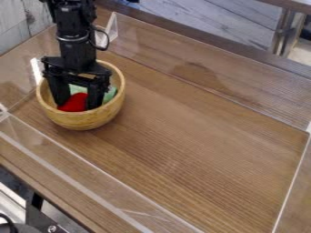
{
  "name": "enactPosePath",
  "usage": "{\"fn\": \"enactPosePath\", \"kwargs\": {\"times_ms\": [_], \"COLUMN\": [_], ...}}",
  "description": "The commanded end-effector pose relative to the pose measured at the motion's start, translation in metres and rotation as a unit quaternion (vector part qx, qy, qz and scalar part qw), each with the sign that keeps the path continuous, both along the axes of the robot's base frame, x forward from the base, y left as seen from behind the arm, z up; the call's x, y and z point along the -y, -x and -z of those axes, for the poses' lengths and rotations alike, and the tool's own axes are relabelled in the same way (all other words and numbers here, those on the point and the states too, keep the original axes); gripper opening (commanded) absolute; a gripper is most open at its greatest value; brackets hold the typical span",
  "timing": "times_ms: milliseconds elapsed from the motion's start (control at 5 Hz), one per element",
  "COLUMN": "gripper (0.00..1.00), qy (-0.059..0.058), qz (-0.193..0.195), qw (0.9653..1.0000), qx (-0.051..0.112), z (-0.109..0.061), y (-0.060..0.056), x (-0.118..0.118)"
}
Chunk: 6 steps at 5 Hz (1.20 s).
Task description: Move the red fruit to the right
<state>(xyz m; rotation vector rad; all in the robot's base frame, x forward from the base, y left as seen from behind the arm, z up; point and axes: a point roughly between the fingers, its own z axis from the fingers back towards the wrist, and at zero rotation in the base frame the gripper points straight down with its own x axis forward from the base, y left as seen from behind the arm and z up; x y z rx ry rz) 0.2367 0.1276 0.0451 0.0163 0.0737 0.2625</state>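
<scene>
The red fruit (75,103) is small, bright red and rounded. It lies inside a wooden bowl (97,116) near the left end of the worktop (206,136), low in the hollow and just beside a light green piece (108,94). Part of it is hidden, and its leafy cap cannot be made out.

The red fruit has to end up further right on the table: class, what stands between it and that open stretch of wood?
The red fruit lies inside the wooden bowl, so the bowl's wall blocks a sideways move; it must be lifted out. Beyond the rim, the table looks bare. The open gripper reaches straight down over the fruit, nothing visible between.
</scene>
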Motion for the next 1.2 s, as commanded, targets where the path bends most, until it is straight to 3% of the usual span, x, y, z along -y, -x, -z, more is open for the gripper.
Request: {"fn": "enactPosePath", "kwargs": {"times_ms": [0,600,800,1000], "gripper": [1.00,1.00,1.00,0.00], "qy": [-0.002,0.014,0.016,0.019], "qz": [0.010,0.061,0.049,0.034], "qw": [0.9997,0.9978,0.9985,0.9990], "qx": [0.020,0.021,0.018,0.025], "z": [-0.011,0.001,-0.003,-0.013], "y": [-0.013,0.009,0.006,0.009], "x": [-0.012,0.000,0.004,0.009]}}
